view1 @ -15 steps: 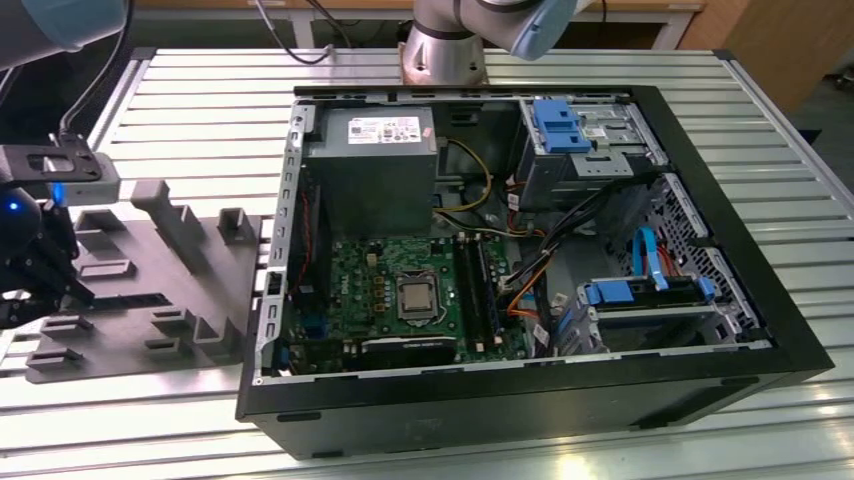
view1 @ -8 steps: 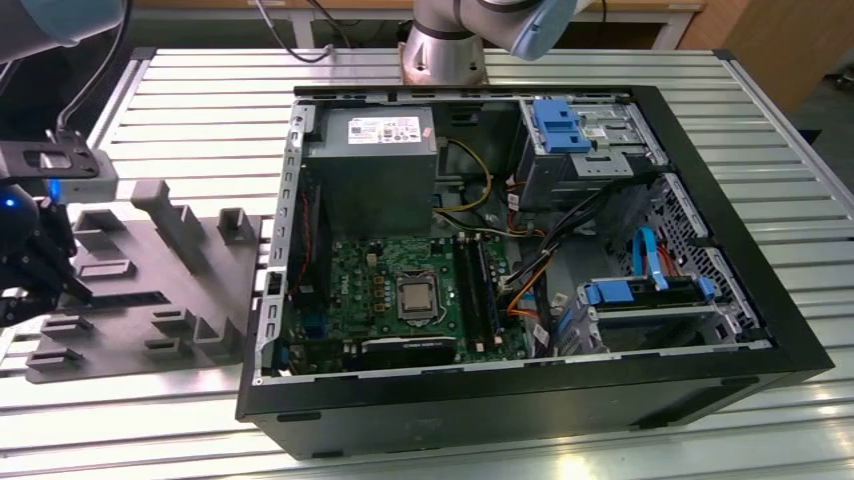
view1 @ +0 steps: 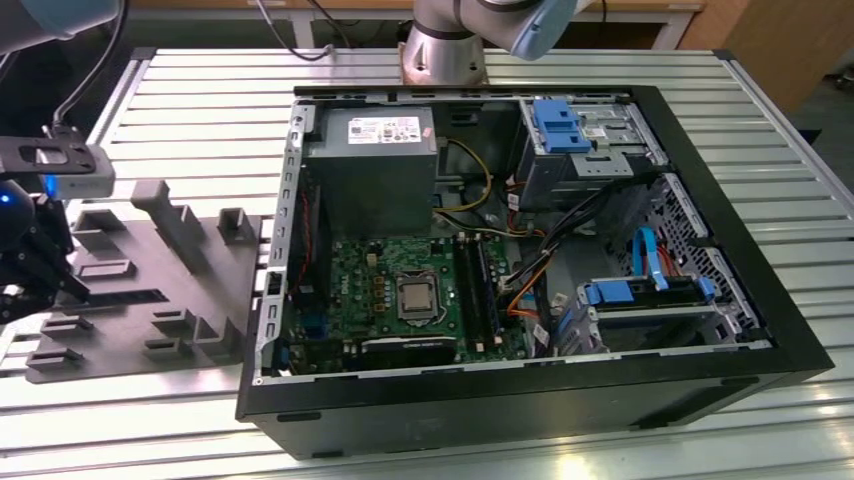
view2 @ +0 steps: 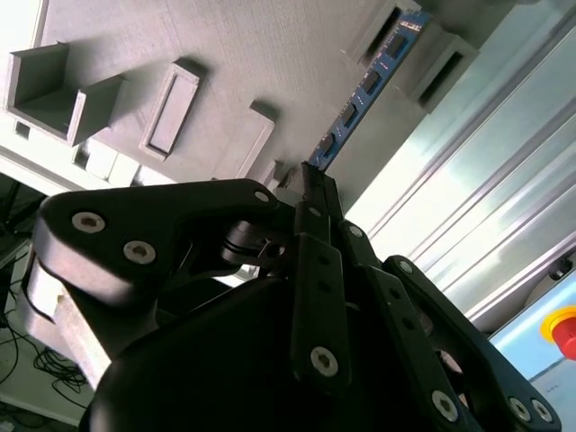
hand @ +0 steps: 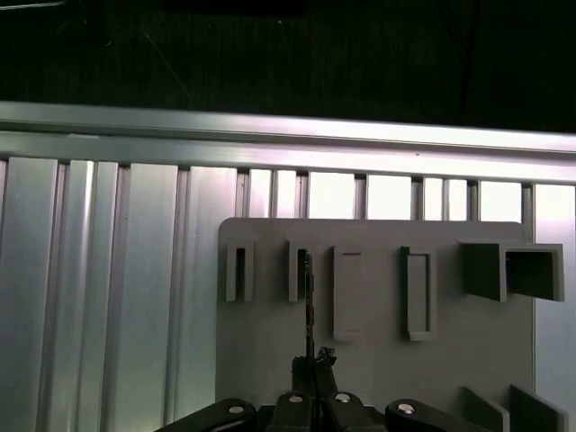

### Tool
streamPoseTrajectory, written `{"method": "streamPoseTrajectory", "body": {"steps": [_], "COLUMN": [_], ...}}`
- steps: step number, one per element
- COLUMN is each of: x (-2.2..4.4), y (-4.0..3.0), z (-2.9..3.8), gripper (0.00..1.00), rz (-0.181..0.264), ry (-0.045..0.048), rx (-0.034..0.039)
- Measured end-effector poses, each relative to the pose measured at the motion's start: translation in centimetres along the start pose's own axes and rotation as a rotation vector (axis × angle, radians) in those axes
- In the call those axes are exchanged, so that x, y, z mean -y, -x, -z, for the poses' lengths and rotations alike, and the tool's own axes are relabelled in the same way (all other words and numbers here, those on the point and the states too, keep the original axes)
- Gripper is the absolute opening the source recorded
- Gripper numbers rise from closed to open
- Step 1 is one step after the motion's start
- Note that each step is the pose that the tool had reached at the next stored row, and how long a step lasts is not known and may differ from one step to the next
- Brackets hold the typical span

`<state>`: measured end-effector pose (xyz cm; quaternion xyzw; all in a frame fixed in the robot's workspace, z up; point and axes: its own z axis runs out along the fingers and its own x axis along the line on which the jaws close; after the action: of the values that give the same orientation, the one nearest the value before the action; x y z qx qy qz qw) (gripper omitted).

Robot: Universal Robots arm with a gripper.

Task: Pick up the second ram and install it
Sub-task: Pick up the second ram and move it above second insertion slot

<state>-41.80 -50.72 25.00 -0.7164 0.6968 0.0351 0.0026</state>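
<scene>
Second ram (view2: 364,90): is being gripped at its near end; in the second wrist view its blue board edge and black chips are being shown running away from the fingers. Its far end is being held above the grey blocks of the tray, so it is being judged as already lifted clear.
Gripper (view2: 310,184): the fingers are being pressed together on the stick's near end, with no gap being seen beyond the stick itself.
Tray (view1: 174,290): is being carried on the slatted table (view1: 200,90), just beside the computer case (view1: 747,380), on the exterior view's left of it. Its upright blocks and slots are being shown in both wrist views.
Step in hand: the pick-up has been made. The install is being judged as not begun, since the arm's end is being held over the tray, well apart from the motherboard (view1: 387,270).
Memory slots (view1: 478,285): long and black, these are being shown beside the processor socket. Whether one is already being occupied cannot be told.
What the move calls for: by judgement, a carry over to the motherboard's memory slots. A thin board being held by one end is likely to twist or slip if it is being dragged against them.
Writing: none is being made out on the stick in these views. A pale label (view1: 387,128) is being shown on the power supply (view1: 367,190), its print too small to be read. A red button (view2: 565,331) on a yellow base is being shown without legible marking.
</scene>
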Motion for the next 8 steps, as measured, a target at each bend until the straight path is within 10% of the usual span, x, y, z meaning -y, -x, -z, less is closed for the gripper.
{"method": "streamPoseTrajectory", "body": {"steps": [8], "x": [-0.01], "y": [0.02], "z": [0.34], "gripper": [0.12], "rz": [0.000], "ry": [-0.0003], "rx": [0.0008]}}
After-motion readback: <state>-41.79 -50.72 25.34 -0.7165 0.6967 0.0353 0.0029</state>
